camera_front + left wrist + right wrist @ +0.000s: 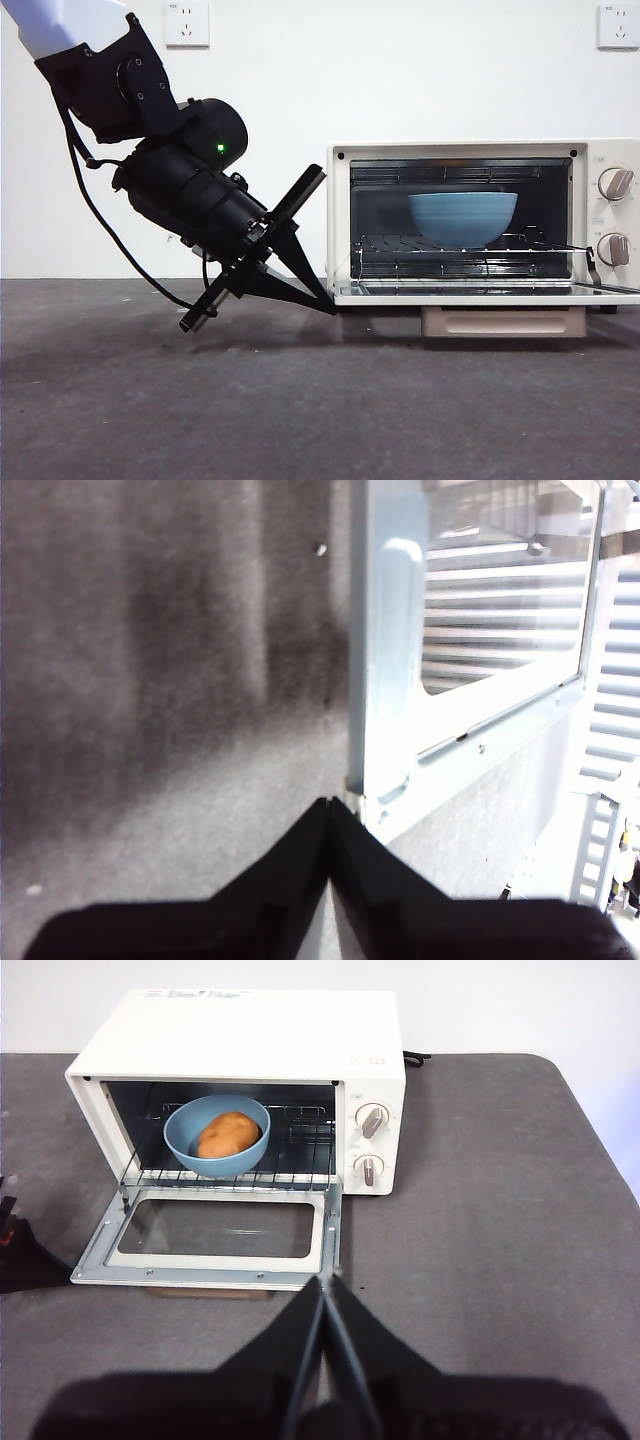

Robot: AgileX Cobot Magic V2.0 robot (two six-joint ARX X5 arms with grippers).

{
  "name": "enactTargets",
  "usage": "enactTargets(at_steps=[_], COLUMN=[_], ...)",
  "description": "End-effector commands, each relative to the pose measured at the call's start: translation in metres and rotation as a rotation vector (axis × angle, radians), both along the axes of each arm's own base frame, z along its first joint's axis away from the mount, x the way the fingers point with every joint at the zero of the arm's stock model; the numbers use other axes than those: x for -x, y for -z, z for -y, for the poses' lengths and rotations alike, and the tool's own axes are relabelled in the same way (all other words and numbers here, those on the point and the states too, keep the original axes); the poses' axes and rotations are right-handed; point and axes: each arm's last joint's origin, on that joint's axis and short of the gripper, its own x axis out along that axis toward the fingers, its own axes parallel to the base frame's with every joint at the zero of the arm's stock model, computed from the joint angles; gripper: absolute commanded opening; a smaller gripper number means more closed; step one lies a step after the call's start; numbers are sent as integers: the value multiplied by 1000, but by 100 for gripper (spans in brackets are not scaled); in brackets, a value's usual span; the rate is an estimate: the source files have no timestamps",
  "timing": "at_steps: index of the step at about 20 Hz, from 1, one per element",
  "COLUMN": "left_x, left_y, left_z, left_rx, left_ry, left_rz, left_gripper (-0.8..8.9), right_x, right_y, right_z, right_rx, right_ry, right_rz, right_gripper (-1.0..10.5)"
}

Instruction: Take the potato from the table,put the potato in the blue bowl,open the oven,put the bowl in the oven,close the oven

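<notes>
Potato (pixel 229 1134) in blue bowl (pixel 216 1137), oven (pixel 240 1050) open

One oven (pixel 240 1090) stands on the one table (pixel 480 1210), with one blue bowl (pixel 216 1138) and one potato (pixel 229 1134) inside. The oven has two knobs (pixel 371 1120) and one door (pixel 212 1240). Two wall sockets (pixel 187 23) show, and two grippers: left gripper (pixel 318 297), right gripper (pixel 325 1282).

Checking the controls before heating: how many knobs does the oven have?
2: both on the oven front panel beside the open door, upper knob directly above lower knob.
</notes>
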Motion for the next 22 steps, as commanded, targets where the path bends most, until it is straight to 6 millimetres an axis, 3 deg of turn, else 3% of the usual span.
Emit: enactTargets(at_steps=[1, 22], left_x=[3, 0], left_y=[8, 0], left_z=[3, 14], left_rx=[-2, 101], left_ry=[8, -8], left_rz=[-36, -18], left_gripper=[-8, -8], right_x=[0, 1], right_y=[1, 2], right_z=[0, -1], right_rx=[-16, -37], right_ry=[-5, -36], right_rz=[4, -9], right_gripper=[-9, -9])
